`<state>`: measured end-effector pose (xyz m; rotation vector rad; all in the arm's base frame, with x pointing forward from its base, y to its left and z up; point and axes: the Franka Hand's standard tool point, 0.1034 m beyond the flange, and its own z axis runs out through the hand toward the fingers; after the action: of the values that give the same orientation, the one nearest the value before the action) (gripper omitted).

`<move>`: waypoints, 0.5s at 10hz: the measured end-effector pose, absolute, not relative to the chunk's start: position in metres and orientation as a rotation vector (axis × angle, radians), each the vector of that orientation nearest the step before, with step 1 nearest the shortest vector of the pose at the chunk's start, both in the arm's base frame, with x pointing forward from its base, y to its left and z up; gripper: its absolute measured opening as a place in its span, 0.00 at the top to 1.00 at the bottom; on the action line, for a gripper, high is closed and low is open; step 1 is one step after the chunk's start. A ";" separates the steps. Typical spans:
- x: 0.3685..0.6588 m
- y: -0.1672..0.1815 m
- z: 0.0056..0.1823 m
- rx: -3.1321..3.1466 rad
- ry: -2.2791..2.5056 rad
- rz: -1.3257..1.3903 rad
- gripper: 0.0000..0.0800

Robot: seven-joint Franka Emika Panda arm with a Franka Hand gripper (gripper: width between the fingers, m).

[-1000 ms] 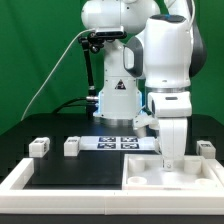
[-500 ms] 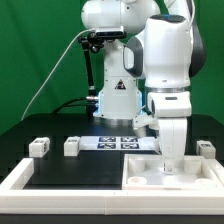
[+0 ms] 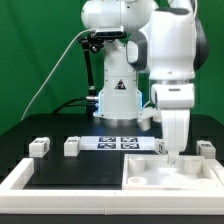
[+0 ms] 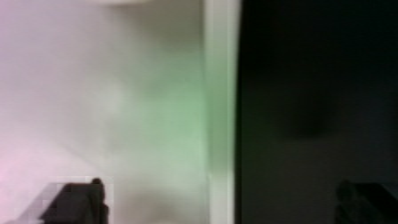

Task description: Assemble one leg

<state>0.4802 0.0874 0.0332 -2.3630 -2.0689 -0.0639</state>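
Note:
Three small white legs with tags stand on the black table in the exterior view: one [image 3: 38, 146] at the left, one [image 3: 72, 146] beside it, one [image 3: 206, 149] at the far right. The large white tabletop [image 3: 150, 172] lies at the front right. My gripper [image 3: 173, 152] hangs just above the tabletop's back edge, between the marker board and the right leg. In the wrist view its dark fingertips [image 4: 71, 204] stand wide apart and my gripper [image 4: 217, 206] is empty, over the blurred white tabletop edge [image 4: 125, 110] and black table.
The marker board [image 3: 119, 142] lies at the table's middle back. A white raised border [image 3: 22, 176] runs along the front left. A small white part [image 3: 159, 145] sits close beside the gripper. The robot base [image 3: 115, 100] stands behind.
The arm has risen slightly off the tabletop. The legs and tabletop have not moved.

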 end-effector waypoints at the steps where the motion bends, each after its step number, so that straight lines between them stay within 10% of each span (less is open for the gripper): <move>1: 0.478 0.091 0.045 -2.401 -2.042 -0.077 0.19; 5: 0.472 0.098 0.052 -2.548 -1.852 -0.050 0.19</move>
<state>0.4718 0.0984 0.0518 -2.5485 -1.8517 -0.0502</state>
